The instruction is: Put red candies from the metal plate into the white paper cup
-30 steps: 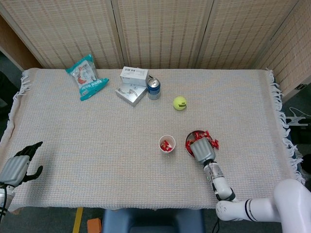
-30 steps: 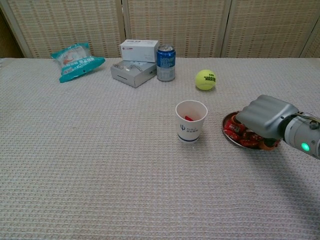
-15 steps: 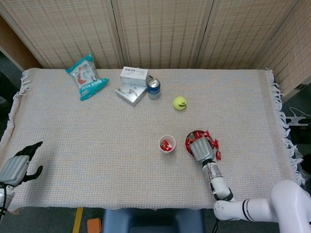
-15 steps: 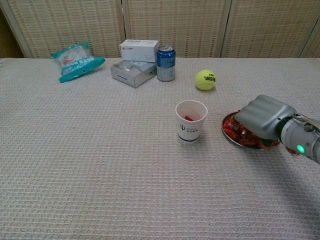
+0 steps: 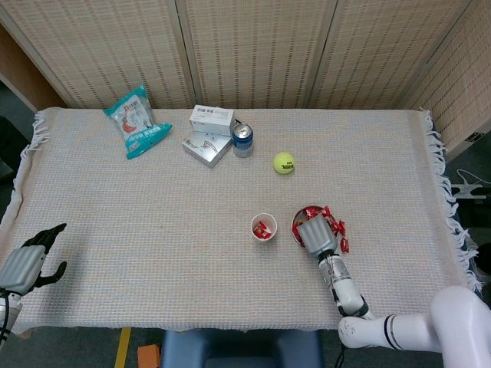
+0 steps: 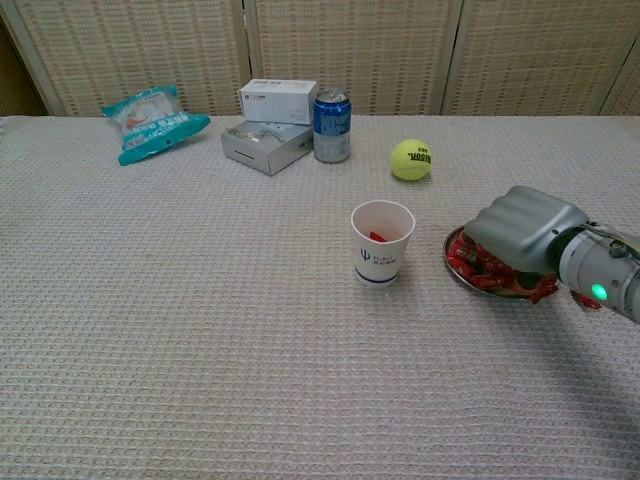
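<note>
The fingers of the right hand (image 6: pixel 522 231) curl down into the heap of red candies (image 6: pixel 478 267), but the back of the hand hides the tips, so I cannot tell whether they are clamped on a wrapper or merely resting among them. The candies lie piled in the metal plate (image 6: pixel 452 266), a few spilling over its right edge; the white paper cup (image 6: pixel 382 242) stands just beside the plate on the side away from the arm, upright, with some red already showing inside.

To do this pick well, I would say the fingers should close on a single wrapper near the top of the heap, then lift straight up before swinging across, so that the loose candies at the rim are not dragged off and the light cup is not nudged.

Compared with a second ago, the hand has shifted a little over the plate and seems to sit slightly higher, and the wrappers at the plate's edge have been stirred.

Far off at the table corner, the left hand (image 5: pixel 29 261) hangs idle as before, fingers apart and holding nothing.
</note>
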Controlling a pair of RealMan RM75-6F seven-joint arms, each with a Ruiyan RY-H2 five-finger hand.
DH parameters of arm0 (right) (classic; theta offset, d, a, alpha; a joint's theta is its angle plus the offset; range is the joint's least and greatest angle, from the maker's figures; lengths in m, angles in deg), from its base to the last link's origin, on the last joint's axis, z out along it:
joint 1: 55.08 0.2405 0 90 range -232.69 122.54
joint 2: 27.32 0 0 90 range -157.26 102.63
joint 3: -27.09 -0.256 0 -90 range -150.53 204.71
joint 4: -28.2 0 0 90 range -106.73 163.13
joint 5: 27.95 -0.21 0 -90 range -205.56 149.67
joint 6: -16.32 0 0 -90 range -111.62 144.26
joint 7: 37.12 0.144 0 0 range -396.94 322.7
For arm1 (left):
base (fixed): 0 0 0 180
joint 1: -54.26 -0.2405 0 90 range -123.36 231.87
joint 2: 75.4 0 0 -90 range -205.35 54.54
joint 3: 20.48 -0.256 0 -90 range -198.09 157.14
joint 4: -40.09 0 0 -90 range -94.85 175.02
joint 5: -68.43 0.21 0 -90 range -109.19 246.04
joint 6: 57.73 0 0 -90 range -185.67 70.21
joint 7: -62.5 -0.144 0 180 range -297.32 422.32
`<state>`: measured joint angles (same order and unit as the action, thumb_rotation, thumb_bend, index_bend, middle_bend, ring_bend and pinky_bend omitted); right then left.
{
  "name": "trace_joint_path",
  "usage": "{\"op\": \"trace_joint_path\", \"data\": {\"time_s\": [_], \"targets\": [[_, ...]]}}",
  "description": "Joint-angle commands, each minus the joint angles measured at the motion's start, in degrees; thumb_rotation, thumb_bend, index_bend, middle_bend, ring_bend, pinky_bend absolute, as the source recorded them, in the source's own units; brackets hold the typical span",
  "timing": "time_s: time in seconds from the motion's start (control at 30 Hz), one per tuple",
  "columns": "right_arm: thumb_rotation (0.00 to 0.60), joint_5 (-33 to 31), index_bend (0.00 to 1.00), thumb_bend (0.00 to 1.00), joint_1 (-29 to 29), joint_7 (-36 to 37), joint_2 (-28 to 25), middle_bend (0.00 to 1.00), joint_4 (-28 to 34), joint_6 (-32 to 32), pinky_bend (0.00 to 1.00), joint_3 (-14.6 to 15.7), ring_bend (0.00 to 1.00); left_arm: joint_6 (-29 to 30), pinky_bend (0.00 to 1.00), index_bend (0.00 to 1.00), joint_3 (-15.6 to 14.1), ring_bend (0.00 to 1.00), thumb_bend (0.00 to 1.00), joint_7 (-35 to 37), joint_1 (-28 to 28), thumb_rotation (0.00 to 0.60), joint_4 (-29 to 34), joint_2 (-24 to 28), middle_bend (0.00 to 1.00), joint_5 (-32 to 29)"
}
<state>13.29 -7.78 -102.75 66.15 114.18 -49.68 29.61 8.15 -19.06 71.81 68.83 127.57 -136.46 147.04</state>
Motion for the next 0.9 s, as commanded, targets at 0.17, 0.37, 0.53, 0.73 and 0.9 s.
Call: {"op": "trace_joint_path", "data": {"time_s": [0.17, 0.37, 0.53, 0.73, 0.9], "targets": [[0.6, 3.2, 0.81, 0.38, -1.2, 2.5, -3.1, 0.74, 3.7, -2.1, 0.88, -1.1, 0.63, -0.1, 0.2, 0.0, 0.0, 0.09, 0.45, -0.3, 0.1, 0.6, 0.0, -0.1, 0.1, -0.1], [0.6, 5.6, 0.82, 0.38, -1.8, 4.4, -5.4, 0.75, 6.9, -3.5, 0.89, -2.4, 0.63, -0.1, 0.2, 0.0, 0.1, 0.09, 0.45, -0.4, 0.1, 0.6, 0.1, -0.1, 0.1, -0.3], [0.6, 8.1, 0.82, 0.38, -2.0, 6.7, -7.6, 0.75, 11.5, -4.4, 0.89, -4.0, 0.63, -0.2, 0.2, 0.0, 0.1, 0.09, 0.45, -0.5, 0.1, 0.6, 0.0, -0.2, 0.1, -0.3], [0.6, 10.7, 0.82, 0.38, -1.1, 7.6, -9.1, 0.75, 17.4, -5.2, 0.89, -6.6, 0.63, -0.3, 0.2, 0.0, 0.0, 0.09, 0.45, -0.8, 0.1, 0.6, 0.1, -0.2, 0.1, -0.3], [0.6, 10.3, 0.82, 0.38, 0.4, 6.5, -8.0, 0.75, 19.0, -4.5, 0.89, -8.1, 0.63, -0.5, 0.2, 0.0, 0.0, 0.09, 0.45, -0.5, 0.2, 0.6, 0.0, -0.2, 0.1, -0.3]]}}
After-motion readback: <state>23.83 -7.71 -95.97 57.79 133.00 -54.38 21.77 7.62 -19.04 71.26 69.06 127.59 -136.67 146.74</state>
